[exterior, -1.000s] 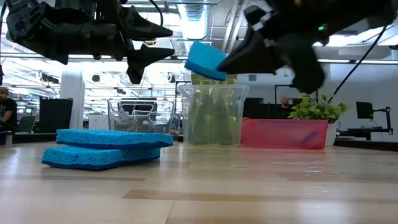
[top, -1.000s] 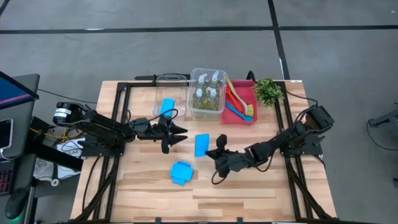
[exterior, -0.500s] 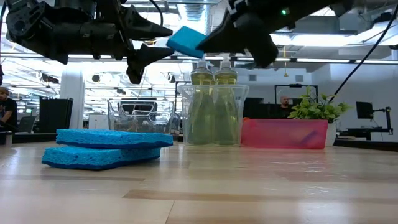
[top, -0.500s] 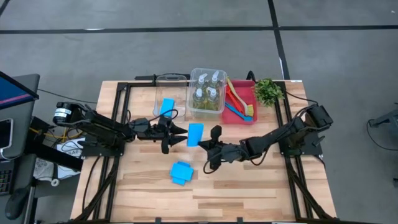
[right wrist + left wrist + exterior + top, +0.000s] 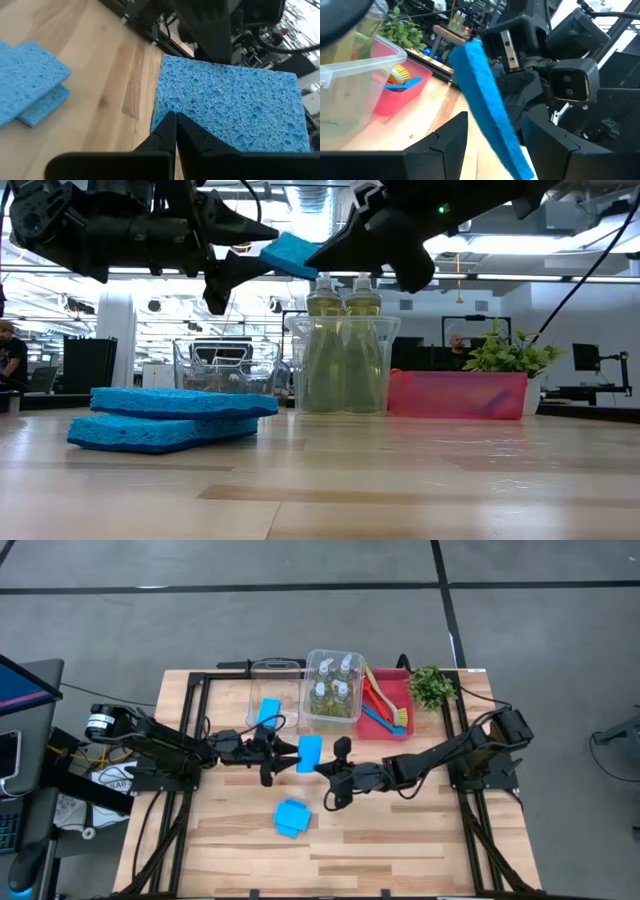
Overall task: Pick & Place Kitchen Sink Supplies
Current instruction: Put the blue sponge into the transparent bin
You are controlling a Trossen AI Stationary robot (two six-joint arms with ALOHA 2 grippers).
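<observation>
On the worktop [image 5: 400,840] I see both arms meeting near the middle. My right end effector [image 5: 322,766] is pressed together on one edge of a blue sponge [image 5: 310,754], held in the air. The sponge stands just at the spread fingers of my left end effector [image 5: 284,751], its narrow edge between them in the left wrist view, so this looks like a handover. Two more sponges [image 5: 291,818] lie stacked nearer. The clear bin [image 5: 270,670] just behind the left end effector has open room.
</observation>
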